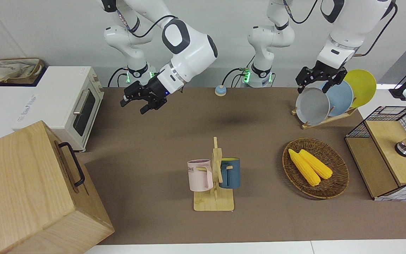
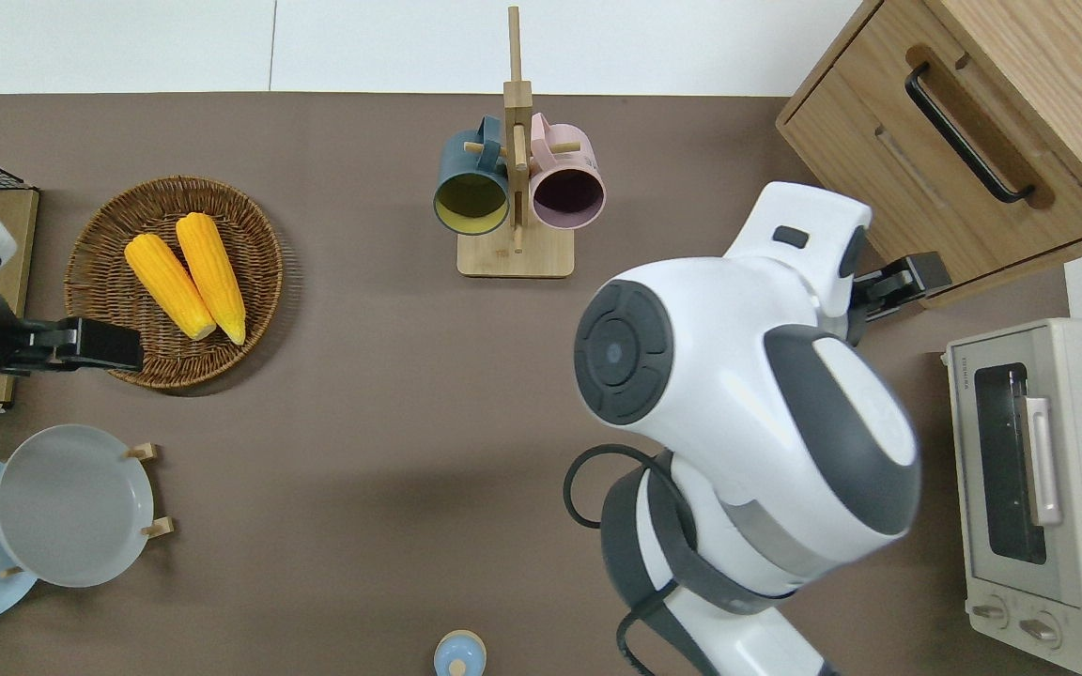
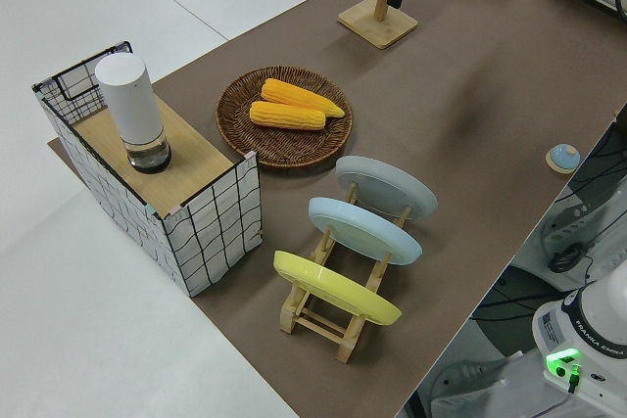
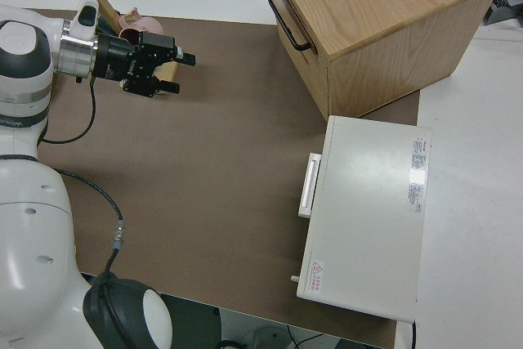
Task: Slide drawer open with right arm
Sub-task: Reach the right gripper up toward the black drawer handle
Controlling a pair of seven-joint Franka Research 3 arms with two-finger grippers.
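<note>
The approach step is judged to be in hand. The right end effector (image 1: 140, 103) is being held in the air over bare worktop (image 1: 174, 141), fingers spread apart and nothing gripped — no contact with the drawer (image 2: 950, 160) is being made. The drawer is sitting closed in the big wooden box (image 1: 23, 190) at the right arm's end of the worktop, its black bar handle (image 2: 966, 131) untouched. Next, the open fingers are to be brought around that handle — then closed and drawn outward. The left arm is parked.
</note>
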